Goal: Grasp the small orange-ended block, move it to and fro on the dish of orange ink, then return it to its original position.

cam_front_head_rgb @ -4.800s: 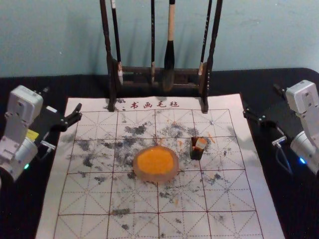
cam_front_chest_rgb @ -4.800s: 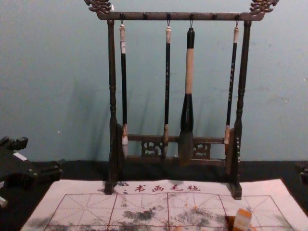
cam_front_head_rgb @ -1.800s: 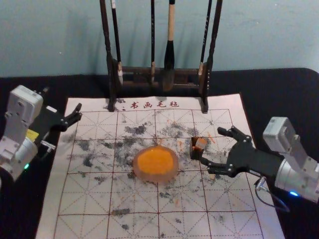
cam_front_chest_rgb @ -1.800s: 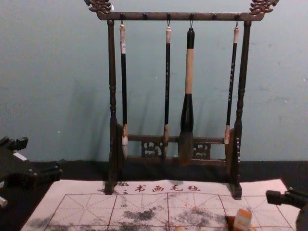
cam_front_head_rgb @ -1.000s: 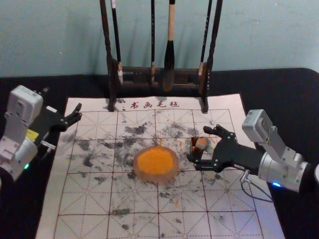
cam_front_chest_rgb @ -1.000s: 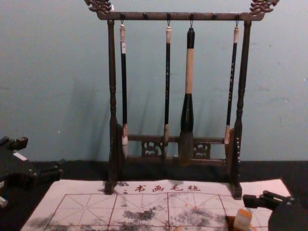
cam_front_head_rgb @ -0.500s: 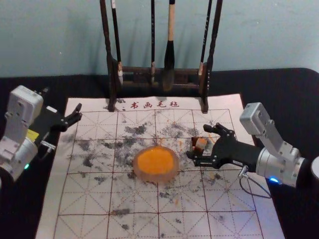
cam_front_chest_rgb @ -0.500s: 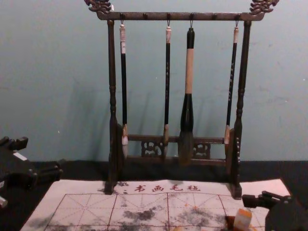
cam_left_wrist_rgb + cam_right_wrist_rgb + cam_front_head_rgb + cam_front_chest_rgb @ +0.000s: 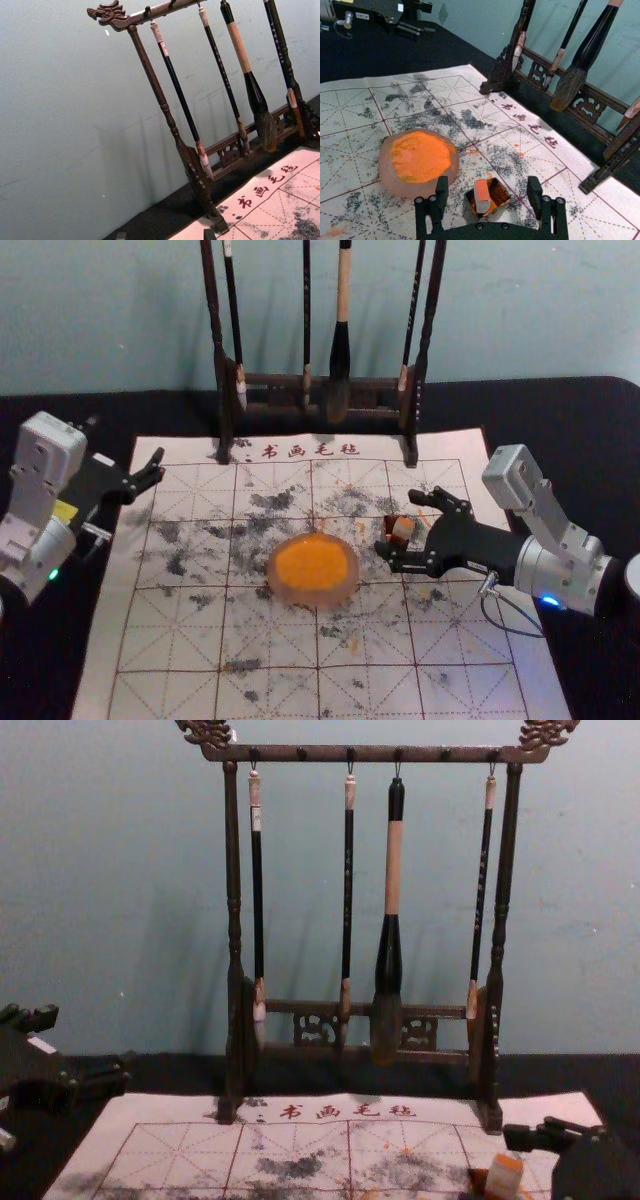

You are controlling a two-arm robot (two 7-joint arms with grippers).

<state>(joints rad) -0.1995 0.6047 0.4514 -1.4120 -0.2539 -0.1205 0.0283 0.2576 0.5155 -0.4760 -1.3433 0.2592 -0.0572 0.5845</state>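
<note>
Right pincer right of dish, spread wide, empty. Block in cup, same side. Risk: closing too low pinches cup too, lifting both. Left pincer idle, open, left of dish.

Orange-ended block leaning in box

The right gripper has come in from beside the mat and now reaches over it, its spread fingers on either side of the small block and its box. The fingers may have drawn slightly closer together, though that is hard to judge.
</note>
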